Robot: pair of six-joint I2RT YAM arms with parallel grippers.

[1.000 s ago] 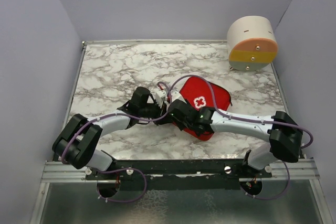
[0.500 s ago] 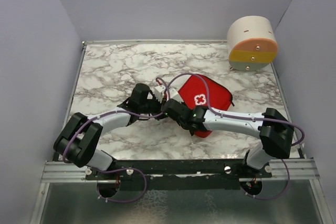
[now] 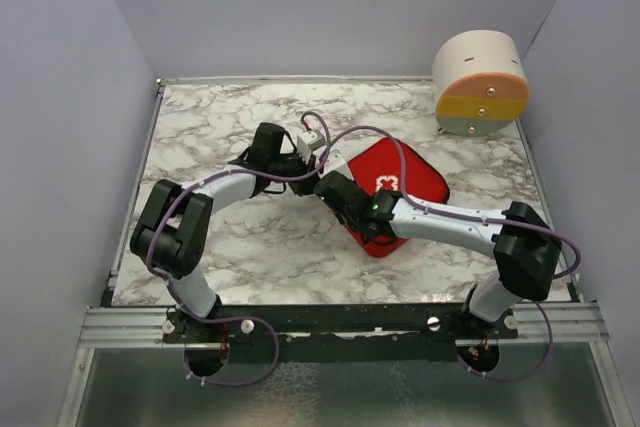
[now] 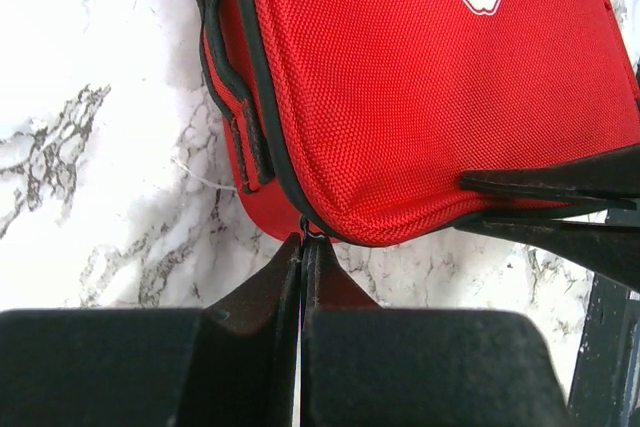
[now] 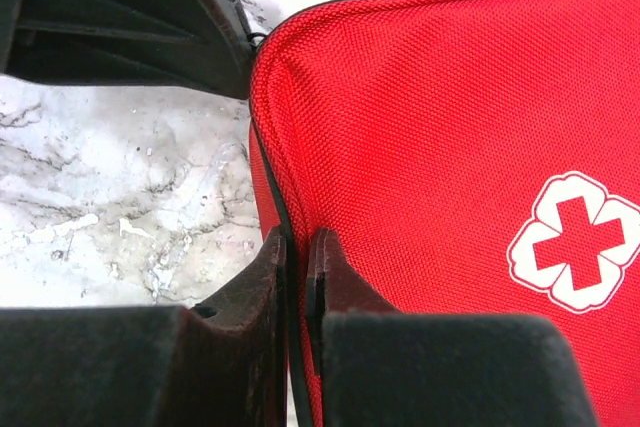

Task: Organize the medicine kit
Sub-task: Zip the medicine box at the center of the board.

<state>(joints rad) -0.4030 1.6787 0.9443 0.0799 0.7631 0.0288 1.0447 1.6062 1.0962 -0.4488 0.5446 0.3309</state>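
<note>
The medicine kit (image 3: 405,182) is a closed red fabric case with a white cross on its lid, lying on the marble table right of centre. My left gripper (image 4: 303,239) is shut on the small zipper pull (image 4: 310,233) at the kit's (image 4: 400,87) left corner; in the top view the left gripper (image 3: 322,167) reaches in from the left. My right gripper (image 5: 300,243) is shut on the black-piped edge of the kit (image 5: 430,127), a little along from that corner. The right gripper (image 3: 340,199) and its wrist cover the kit's lower-left side.
A round cream, orange, yellow and grey drawer container (image 3: 481,83) stands at the back right corner. Grey walls close the table (image 3: 220,127) on the left, back and right. The two arms cross close together by the kit's left corner.
My right gripper has shut on the kit's edge. The left gripper, still shut, has moved toward the back of the table, and the kit has turned and shifted slightly with it.
</note>
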